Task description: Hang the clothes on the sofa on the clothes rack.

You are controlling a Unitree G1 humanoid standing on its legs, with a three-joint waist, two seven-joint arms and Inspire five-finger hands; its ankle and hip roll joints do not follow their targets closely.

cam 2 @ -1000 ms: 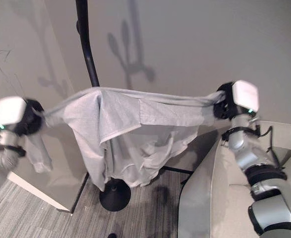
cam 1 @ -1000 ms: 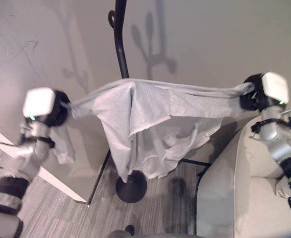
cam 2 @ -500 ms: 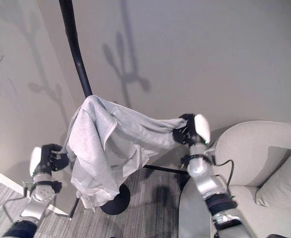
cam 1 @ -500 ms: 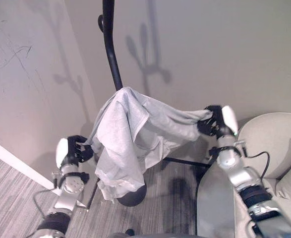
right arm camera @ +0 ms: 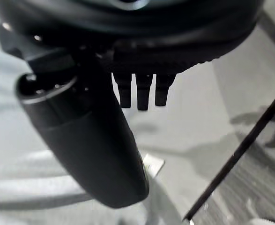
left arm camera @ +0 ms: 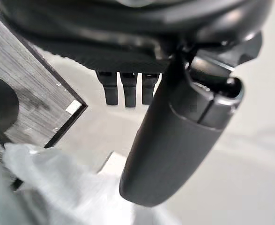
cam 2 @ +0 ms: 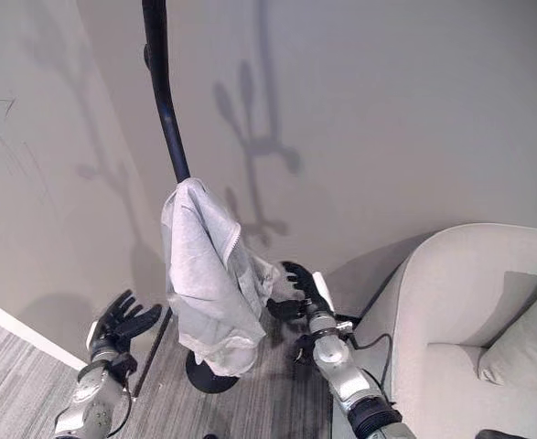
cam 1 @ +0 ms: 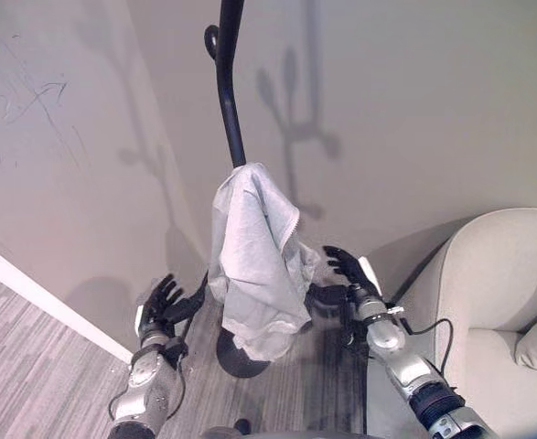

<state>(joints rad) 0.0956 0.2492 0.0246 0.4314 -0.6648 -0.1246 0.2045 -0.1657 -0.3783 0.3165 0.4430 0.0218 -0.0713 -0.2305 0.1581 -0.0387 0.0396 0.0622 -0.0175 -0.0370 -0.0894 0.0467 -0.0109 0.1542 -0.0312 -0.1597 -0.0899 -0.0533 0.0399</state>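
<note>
A light grey garment (cam 1: 254,256) hangs draped over a hook of the black clothes rack (cam 1: 226,82), its folds falling toward the rack's round base (cam 1: 230,358). My left hand (cam 1: 161,302) is low beside the garment, fingers spread and holding nothing. My right hand (cam 1: 346,269) is on the garment's other side, open too and clear of the cloth. In the left wrist view the straight fingers (left arm camera: 124,89) and thumb (left arm camera: 174,150) stand apart, with a bit of grey cloth (left arm camera: 48,183) past them. The right wrist view shows straight fingers (right arm camera: 142,93) as well.
A beige sofa (cam 1: 497,311) stands at the right, its arm close to my right forearm. Pale walls meet in a corner behind the rack, with a white skirting board (cam 1: 48,302) along the left wall. The floor (cam 1: 30,375) is grey striped carpet.
Both hands have let go of the garment and dropped lower with fingers spread. The cloth, earlier stretched between them, now hangs narrow from the rack. The camera view has also shifted.
</note>
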